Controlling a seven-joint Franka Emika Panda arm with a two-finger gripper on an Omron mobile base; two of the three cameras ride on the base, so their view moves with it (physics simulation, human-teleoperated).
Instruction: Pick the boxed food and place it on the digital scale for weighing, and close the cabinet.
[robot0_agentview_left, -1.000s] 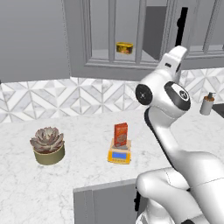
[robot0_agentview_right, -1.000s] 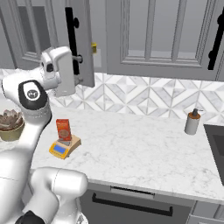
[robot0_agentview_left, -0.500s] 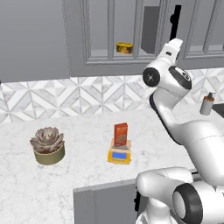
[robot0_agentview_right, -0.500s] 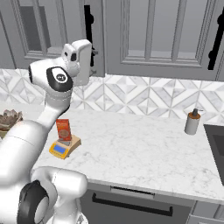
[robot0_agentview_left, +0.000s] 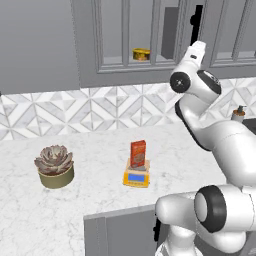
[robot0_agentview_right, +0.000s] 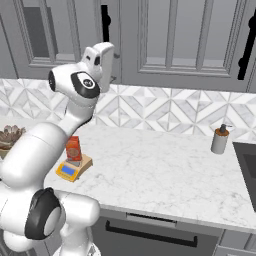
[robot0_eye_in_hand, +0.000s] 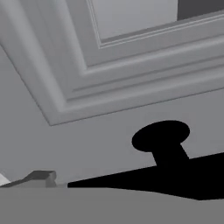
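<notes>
The boxed food (robot0_agentview_left: 138, 153), a narrow red-orange carton, stands upright on the digital scale (robot0_agentview_left: 136, 178), a yellow-orange device with a blue display, on the marble counter. The right base view shows the carton (robot0_agentview_right: 73, 148) and the scale (robot0_agentview_right: 71, 169) at the left. My gripper (robot0_agentview_left: 198, 47) is raised high against the cabinet door, just below its black bar handle (robot0_agentview_left: 196, 20). The gripper (robot0_agentview_right: 106, 49) is empty and open. Close up in the hand view are the door's panelled face (robot0_eye_in_hand: 131, 65) and the handle's foot (robot0_eye_in_hand: 161, 135), with one fingertip (robot0_eye_in_hand: 41, 177) at the lower left.
A squat yellow tin (robot0_agentview_left: 141, 54) sits inside the cabinet. A potted succulent (robot0_agentview_left: 54, 166) stands at the counter's left. A small dispenser bottle (robot0_agentview_right: 219, 140) stands at the right near the sink edge. A second black handle (robot0_agentview_right: 245, 45) hangs on the neighbouring cabinet.
The arm has swung upward and pushed the cabinet door inward; its handle has moved right in the right base view. The carton and scale have stayed put.
</notes>
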